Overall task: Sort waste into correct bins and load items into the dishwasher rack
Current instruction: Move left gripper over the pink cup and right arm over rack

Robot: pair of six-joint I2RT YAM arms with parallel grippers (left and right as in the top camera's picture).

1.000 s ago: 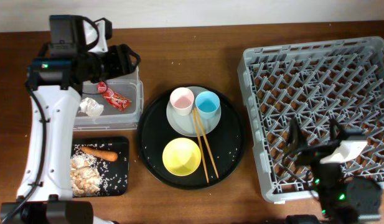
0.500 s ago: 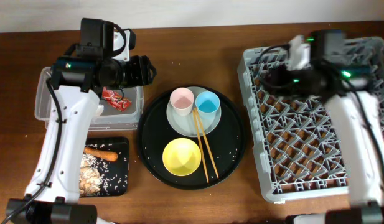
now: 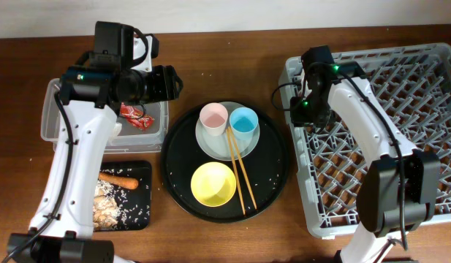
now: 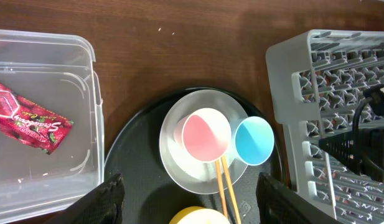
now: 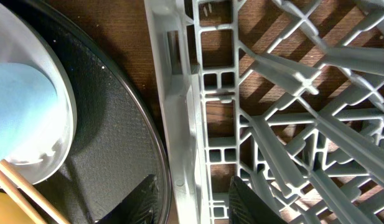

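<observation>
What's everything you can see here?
rack: one, grey, right
round tray: one, black, middle
plate: one, grey-green, on round tray
pink cup: one, pink, on plate
blue cup: one, blue, beside pink cup
yellow bowl: one, yellow, on round tray
chopsticks: two, wooden, on round tray
tub: one, clear, left
red wrapper: one, red, in tub
black tray: one, black, lower left
carrot stick: one, orange, in black tray
food scraps: heap, brown-white, in black tray
left gripper: one, black, open, near tub
right gripper: one, black, straddling rack's wall

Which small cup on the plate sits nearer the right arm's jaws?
The small blue cup, on the pale round plate's side facing the grey dishwasher rack; the small pink cup stands beyond it.
</observation>
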